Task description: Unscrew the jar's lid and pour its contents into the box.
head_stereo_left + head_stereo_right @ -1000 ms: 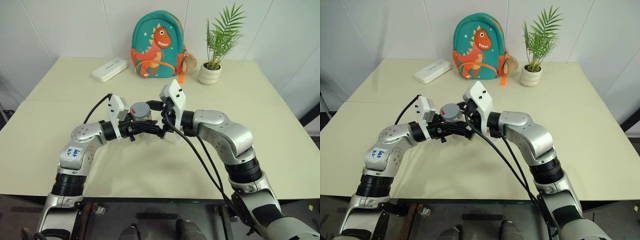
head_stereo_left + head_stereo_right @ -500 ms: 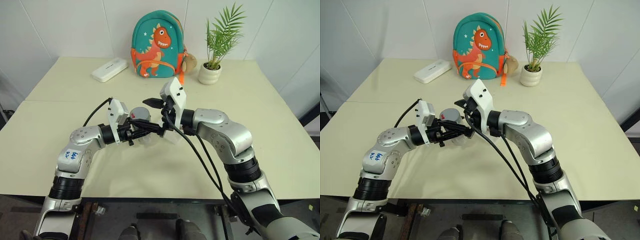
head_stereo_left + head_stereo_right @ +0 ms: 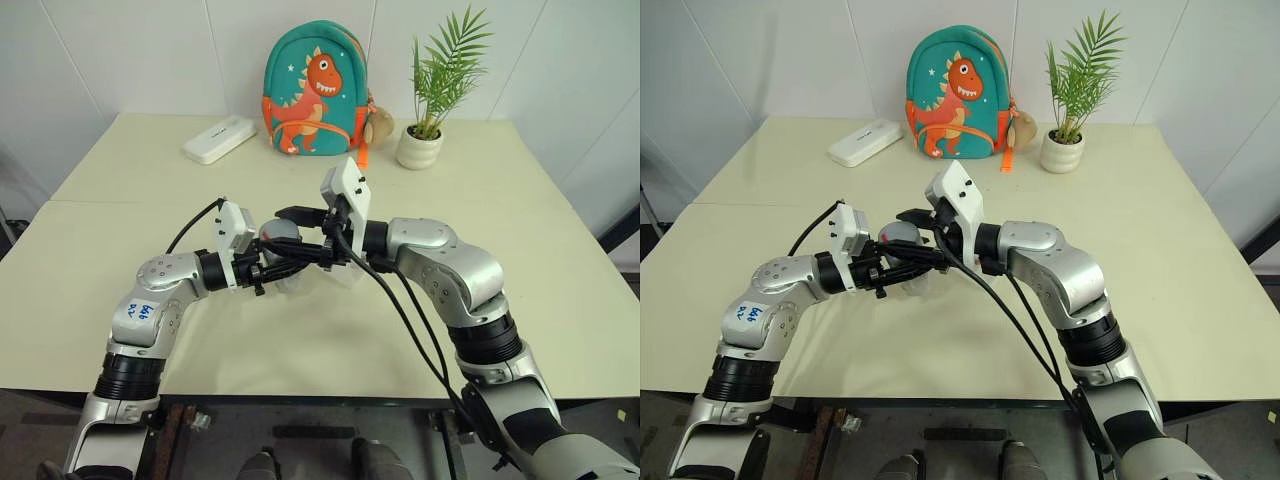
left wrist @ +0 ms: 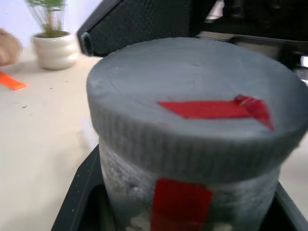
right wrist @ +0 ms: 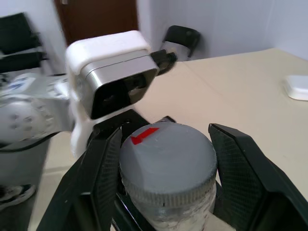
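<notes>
I see the jar (image 4: 192, 192) held up over the middle of the table (image 3: 120, 290), between my two arms. My left gripper (image 3: 285, 262) is clamped on the jar's body, its fingers tight against the sides just under the cap. My right gripper (image 5: 166, 159) comes in from the other side, and its two black fingers (image 5: 243, 168) are pressed against opposite sides of the lid (image 5: 168, 154). The lid sits on the jar, with a strip of red tape across its flat top; a second red patch shows on the jar's side below it.

The box (image 3: 345, 272) lies on the table just under and behind the grippers, mostly hidden by them. At the back of the table I see a white oblong case (image 3: 219, 138), a teal dinosaur backpack (image 3: 315, 92) and a small potted plant (image 3: 425, 125), all well apart from the jar.
</notes>
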Tool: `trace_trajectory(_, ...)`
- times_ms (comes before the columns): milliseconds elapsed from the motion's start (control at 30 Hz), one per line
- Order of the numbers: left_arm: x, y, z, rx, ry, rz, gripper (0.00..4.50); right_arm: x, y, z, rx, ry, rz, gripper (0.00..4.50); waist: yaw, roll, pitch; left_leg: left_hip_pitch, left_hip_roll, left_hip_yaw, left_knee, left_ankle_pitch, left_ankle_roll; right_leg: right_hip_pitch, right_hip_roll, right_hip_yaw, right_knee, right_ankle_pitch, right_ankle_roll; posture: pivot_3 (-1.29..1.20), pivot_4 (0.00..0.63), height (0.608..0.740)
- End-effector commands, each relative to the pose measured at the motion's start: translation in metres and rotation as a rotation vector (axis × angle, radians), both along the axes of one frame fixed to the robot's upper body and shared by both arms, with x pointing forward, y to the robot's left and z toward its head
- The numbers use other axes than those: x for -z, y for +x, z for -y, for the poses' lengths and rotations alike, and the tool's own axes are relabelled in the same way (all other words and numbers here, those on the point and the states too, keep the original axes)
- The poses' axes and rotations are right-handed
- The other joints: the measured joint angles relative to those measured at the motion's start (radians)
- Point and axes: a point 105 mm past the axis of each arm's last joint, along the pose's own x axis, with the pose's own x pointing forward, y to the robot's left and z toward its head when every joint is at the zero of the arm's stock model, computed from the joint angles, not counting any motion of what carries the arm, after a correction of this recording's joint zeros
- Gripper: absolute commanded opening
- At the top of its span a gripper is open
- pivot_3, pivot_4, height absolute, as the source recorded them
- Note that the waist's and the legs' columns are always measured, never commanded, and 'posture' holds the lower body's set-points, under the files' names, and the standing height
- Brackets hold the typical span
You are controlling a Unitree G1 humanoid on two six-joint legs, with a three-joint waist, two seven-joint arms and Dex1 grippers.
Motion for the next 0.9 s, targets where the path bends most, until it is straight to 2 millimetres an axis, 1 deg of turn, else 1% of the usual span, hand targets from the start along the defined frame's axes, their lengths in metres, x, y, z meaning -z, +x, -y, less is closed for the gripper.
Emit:
trace_trajectory(33,-0.023,-0.01,-0.006,0.12,0.013,0.062,2.0,-0.006,-0.019,0.011,-0.203,-0.033,0.069,2.5,0.0,0.0,0.0,0.0,0.0,0.0,0.0,0.0,0.0,0.0,0.0,0.0,-0.001,0.0,0.0,0.0,0.15,0.74)
trace_trajectory(67,-0.023,-0.009,-0.01,0.131,0.041,0.058,2.0,-0.006,-0.021,0.015,-0.246,-0.051,0.069,2.5,0.0,0.0,0.0,0.0,0.0,0.0,0.0,0.0,0.0,0.0,0.0,0.0,-0.001,0.0,0.0,0.0,0.15,0.74)
trace_trajectory(133,-0.022,-0.011,-0.013,0.185,0.089,0.054,2.0,-0.007,-0.018,0.025,-0.279,-0.081,0.059,2.5,0.0,0.0,0.0,-0.001,0.0,0.0,0.0,0.0,0.0,0.0,0.0,0.0,-0.001,0.0,0.0,0.0,0.15,0.74)
trace_trajectory(267,-0.028,-0.018,-0.012,0.291,0.079,0.055,2.0,-0.013,-0.012,0.036,-0.299,-0.115,0.063,2.5,-0.008,0.0,0.0,0.0,0.0,0.0,0.0,0.0,0.0,0.0,0.0,0.0,-0.001,0.0,0.0,0.0,0.15,0.74)
trace_trajectory(433,-0.033,-0.017,-0.008,0.281,0.04,0.083,2.0,-0.014,-0.012,0.036,-0.297,-0.103,0.059,2.5,-0.013,0.0,0.0,-0.002,0.0,0.0,0.0,0.0,0.0,-0.002,0.0,0.0,0.001,-0.001,0.0,0.0,0.15,0.74)
trace_trajectory(567,-0.033,-0.018,-0.006,0.277,0.035,0.085,2.0,-0.009,-0.007,0.032,-0.251,-0.107,0.068,2.5,-0.014,0.0,0.0,-0.011,0.0,0.0,0.003,0.0,0.0,-0.012,0.0,0.0,0.006,-0.001,0.001,0.0,0.15,0.74)
trace_trajectory(667,-0.034,-0.018,-0.006,0.269,0.03,0.089,2.0,-0.013,-0.008,0.032,-0.243,-0.087,0.059,2.5,-0.016,0.0,0.0,-0.011,0.0,0.0,0.003,0.001,0.0,-0.013,0.0,0.0,0.008,-0.001,0.0,0.0,0.15,0.74)
trace_trajectory(733,-0.034,-0.017,-0.006,0.264,0.026,0.092,2.0,-0.017,-0.006,0.032,-0.232,-0.064,0.055,3.25,-0.017,0.0,0.0,-0.011,0.0,0.0,0.004,0.001,0.0,-0.013,0.0,0.0,0.008,-0.001,0.0,0.0,0.15,0.74)
trace_trajectory(767,-0.035,-0.017,-0.006,0.262,0.025,0.094,2.0,-0.018,-0.006,0.032,-0.23,-0.057,0.053,3.54,-0.018,0.0,0.0,-0.011,0.0,0.0,0.004,0.001,-0.001,-0.013,0.0,0.0,0.008,-0.001,0.0,0.0,0.15,0.74)
trace_trajectory(800,-0.035,-0.017,-0.006,0.26,0.022,0.094,2.0,-0.02,-0.006,0.032,-0.224,-0.051,0.057,3.95,-0.018,0.0,0.0,-0.011,0.0,0.0,0.004,0.001,-0.001,-0.013,0.0,0.0,0.008,-0.001,0.0,0.0,0.15,0.74)
trace_trajectory(867,-0.035,-0.017,-0.007,0.255,0.017,0.096,2.0,-0.024,-0.006,0.034,-0.218,-0.037,0.059,4.45,-0.019,0.0,0.0,-0.011,0.0,0.0,0.004,0.001,-0.001,-0.013,0.0,0.0,0.009,-0.001,0.0,0.0,0.15,0.74)
trace_trajectory(900,-0.036,-0.017,-0.008,0.249,0.013,0.096,2.0,-0.026,-0.006,0.035,-0.215,-0.03,0.062,4.45,-0.019,0.0,0.0,-0.011,0.0,0.0,0.004,0.001,-0.001,-0.013,0.0,0.0,0.009,-0.001,0.0,0.0,0.15,0.74)
